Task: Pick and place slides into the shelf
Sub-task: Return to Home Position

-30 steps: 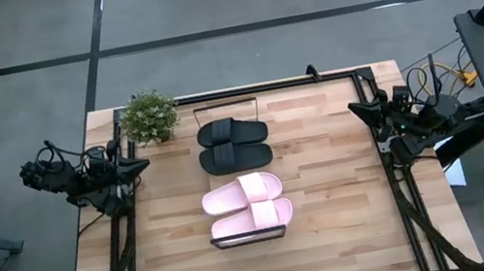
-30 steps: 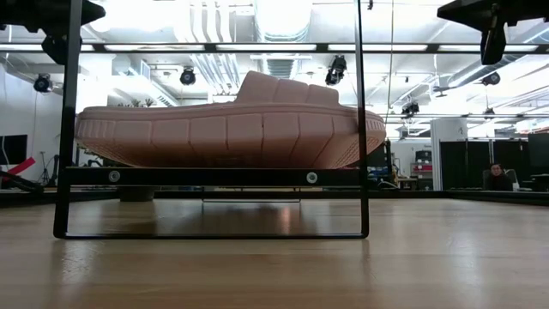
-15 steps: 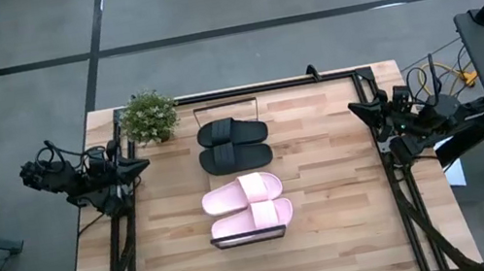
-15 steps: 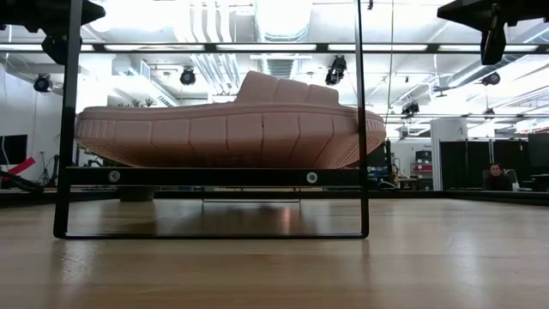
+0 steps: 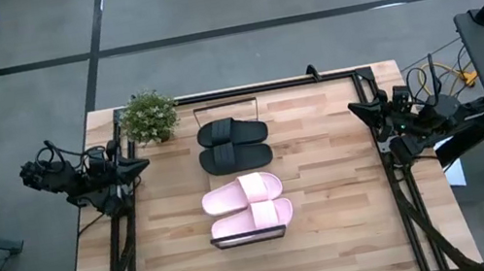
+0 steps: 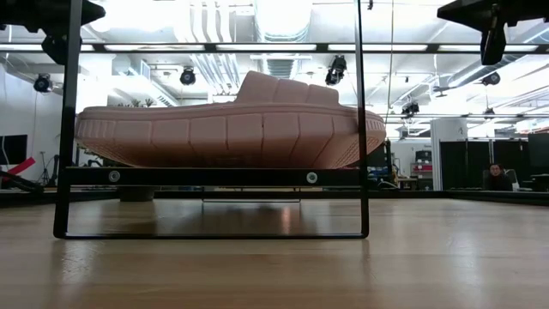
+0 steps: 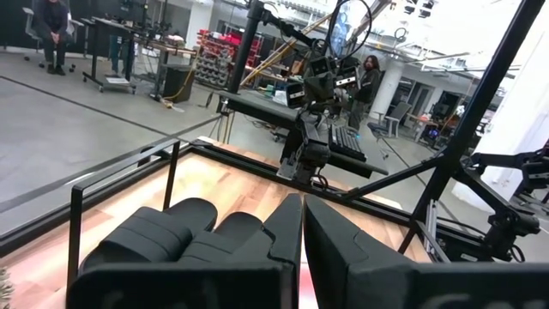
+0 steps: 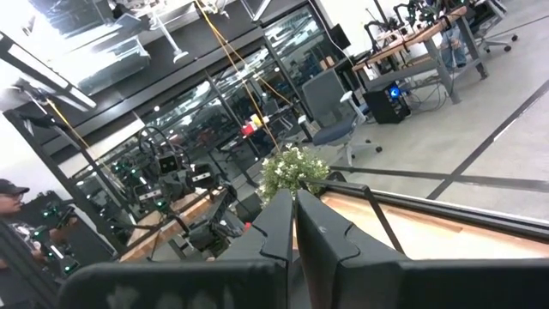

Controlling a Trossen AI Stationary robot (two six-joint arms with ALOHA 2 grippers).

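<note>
Nothing is shifting since a second ago; both arms are staying put. At the left edge of the high view, the left gripper (image 5: 141, 167) is holding its two dark fingers pressed together, and the right gripper (image 5: 357, 109) at the right edge is doing the same. Between them at frame centre, four open-toe slides are lying in a row on the long narrow shelf with a thin dark metal frame (image 5: 250, 240). Two matte black slides (image 5: 233, 132) are sitting toward the top, and two pale pink slides (image 5: 242, 193) toward the bottom. One small green potted plant (image 5: 149, 116) is standing upper left of them on the light-wood table (image 5: 330, 190).

I can read no text, label, brand or number on the slides (image 5: 243, 191), the shelf (image 5: 249, 239) or anything around them.
</note>
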